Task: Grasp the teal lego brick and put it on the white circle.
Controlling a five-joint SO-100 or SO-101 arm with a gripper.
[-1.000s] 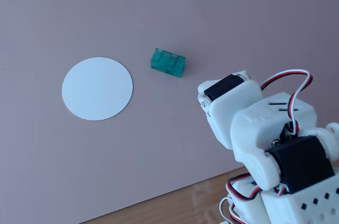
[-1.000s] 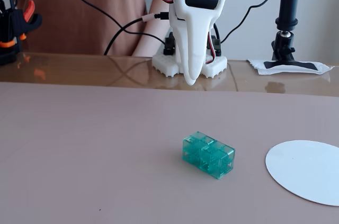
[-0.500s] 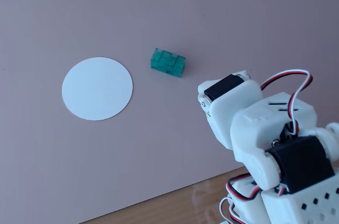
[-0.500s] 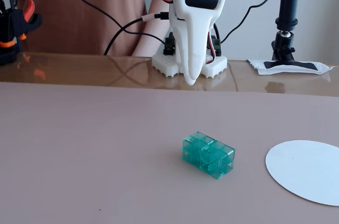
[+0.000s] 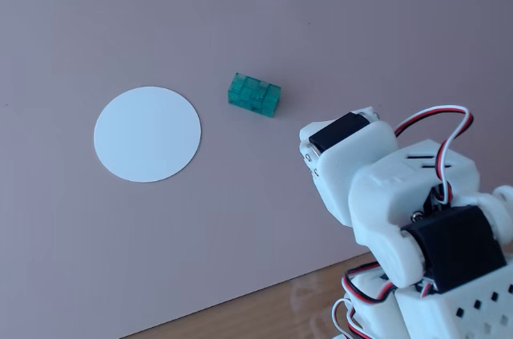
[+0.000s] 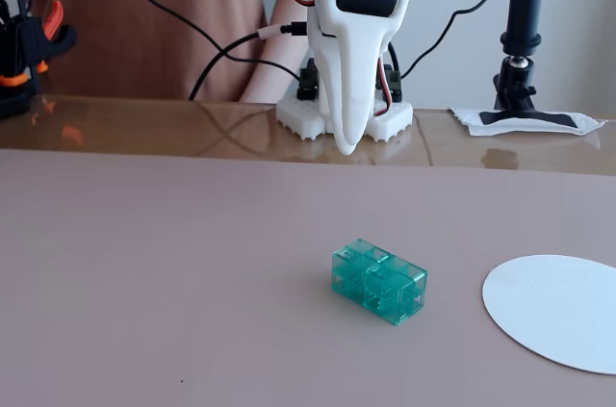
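Note:
The teal lego brick (image 5: 254,94) lies on the pinkish mat, a translucent green block with studs on top; it also shows in the other fixed view (image 6: 378,281). The white circle (image 5: 147,134) lies flat on the mat, a short gap from the brick, and shows at the right edge of the other fixed view (image 6: 563,311). My gripper (image 6: 346,145) hangs tip-down over the mat, a short way behind the brick and well inside the mat's far edge. Its jaws look closed together and hold nothing. In a fixed view the white arm (image 5: 361,167) is folded at the lower right, and its fingertips are hidden.
The mat (image 5: 321,26) covers a wooden table (image 5: 304,299). A black camera stand (image 6: 525,32) rises at the back right. A black and orange device (image 6: 24,41) sits at the back left. Cables and a person in brown are behind the arm's base (image 6: 318,118).

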